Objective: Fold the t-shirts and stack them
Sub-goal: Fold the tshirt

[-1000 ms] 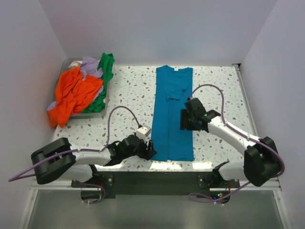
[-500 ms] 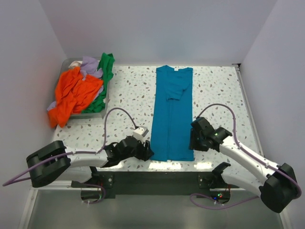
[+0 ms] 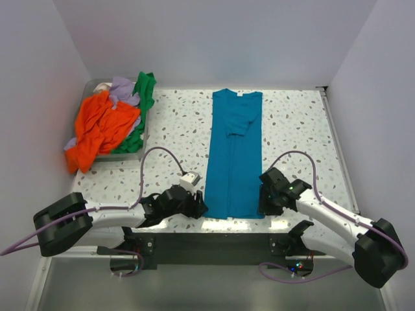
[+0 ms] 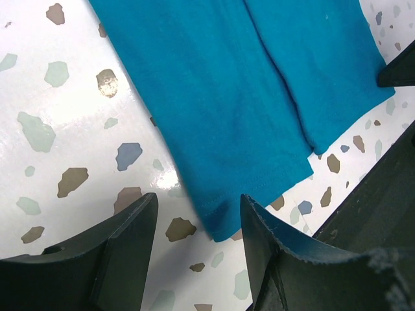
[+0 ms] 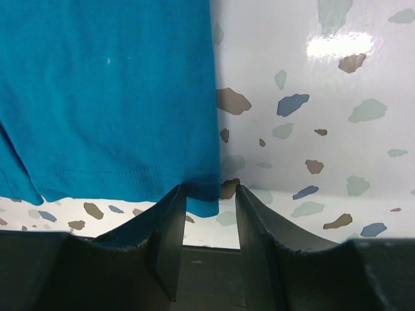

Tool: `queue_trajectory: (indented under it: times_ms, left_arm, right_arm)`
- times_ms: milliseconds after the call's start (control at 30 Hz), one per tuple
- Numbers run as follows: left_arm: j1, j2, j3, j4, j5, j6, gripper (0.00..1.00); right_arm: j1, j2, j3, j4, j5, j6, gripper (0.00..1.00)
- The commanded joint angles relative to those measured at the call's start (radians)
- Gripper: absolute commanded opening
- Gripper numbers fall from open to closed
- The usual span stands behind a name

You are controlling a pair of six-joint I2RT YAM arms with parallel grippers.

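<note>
Both arms white links with black joints: left arm (image 3: 117, 213), right arm (image 3: 327, 214). Lavender cables (image 3: 159, 149) loop off each wrist; fingers (image 4: 123, 253) matte black, wedge-shaped. Black base plate (image 3: 214, 246) underneath.

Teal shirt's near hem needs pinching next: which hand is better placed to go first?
Right, marginally. The right hand straddles the hem corner of the teal shirt with fingers close either side; the left hand brackets its corner too, but wider.
</note>
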Motion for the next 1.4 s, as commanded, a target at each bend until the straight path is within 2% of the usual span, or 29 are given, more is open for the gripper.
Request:
queue_trajectory:
  times_ms: [0, 133, 167, 400, 833, 933, 967, 1100, 1367]
  left_arm:
    - [-0.005, -0.002, 0.003, -0.082, -0.016, -0.020, 0.59]
    - [-0.006, -0.001, 0.003, -0.085, -0.014, -0.023, 0.58]
    - [-0.007, -0.002, 0.003, -0.087, -0.013, -0.025, 0.58]
    - [-0.020, 0.002, -0.006, -0.068, 0.009, -0.025, 0.51]
    - [-0.063, 0.058, -0.008, -0.024, 0.030, -0.054, 0.36]
    - [-0.068, 0.073, -0.003, -0.028, 0.023, -0.060, 0.25]
    - [-0.068, 0.079, -0.003, -0.027, 0.023, -0.063, 0.17]
    - [-0.072, 0.084, -0.003, -0.015, 0.018, -0.060, 0.01]
    - [-0.102, 0.067, 0.012, -0.009, 0.014, -0.043, 0.00]
  right_arm:
    - [0.005, 0.003, -0.017, 0.050, -0.026, 0.022, 0.40]
    - [0.007, 0.021, -0.037, 0.072, -0.035, 0.018, 0.34]
    - [0.007, 0.026, -0.043, 0.078, -0.041, 0.017, 0.29]
    - [0.008, 0.000, -0.045, 0.061, -0.038, 0.009, 0.09]
    - [0.008, -0.008, -0.052, 0.069, -0.042, 0.008, 0.07]
    - [0.010, -0.014, -0.052, 0.066, -0.041, 0.008, 0.07]
    - [0.010, -0.017, -0.052, 0.064, -0.042, 0.008, 0.05]
    - [0.008, -0.026, -0.051, 0.058, -0.044, 0.005, 0.00]
    - [0.010, -0.080, -0.045, 0.001, -0.042, 0.008, 0.00]
